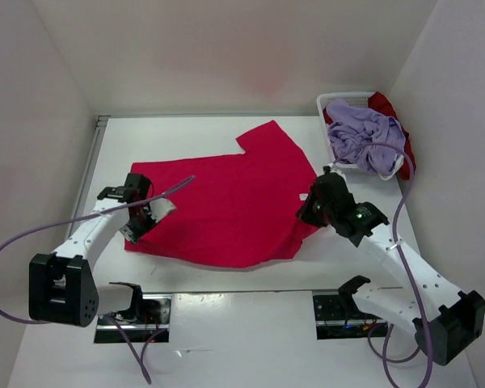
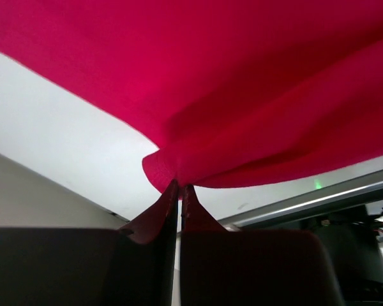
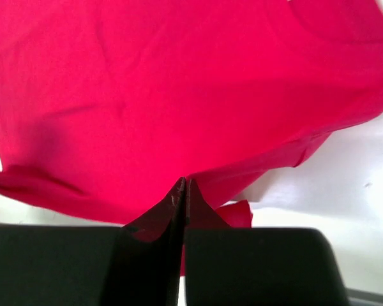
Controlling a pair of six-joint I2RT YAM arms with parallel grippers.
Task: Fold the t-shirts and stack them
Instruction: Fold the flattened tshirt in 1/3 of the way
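White basket (image 1: 345, 99), seemingly plastic, at far right corner of white table (image 1: 250, 339).

L arm (image 1: 89, 232): white links, big blk joint block nr table (image 1: 226, 339) near edge | R arm (image 1: 404, 271): same white/blk, green LED (image 1: 360, 216) on blk wrist housing | cables (image 1: 178, 184): lavender, one per arm, long loops past table's sides | fingers (image 2: 242, 268): dark, blocky, tapering to thin tips

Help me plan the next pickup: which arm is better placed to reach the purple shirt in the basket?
Likely right. The basket holding the purple shirt sits far right, just beyond the right fingers; the left fingers are across the pink shirt. Both grip its edges, so release first.
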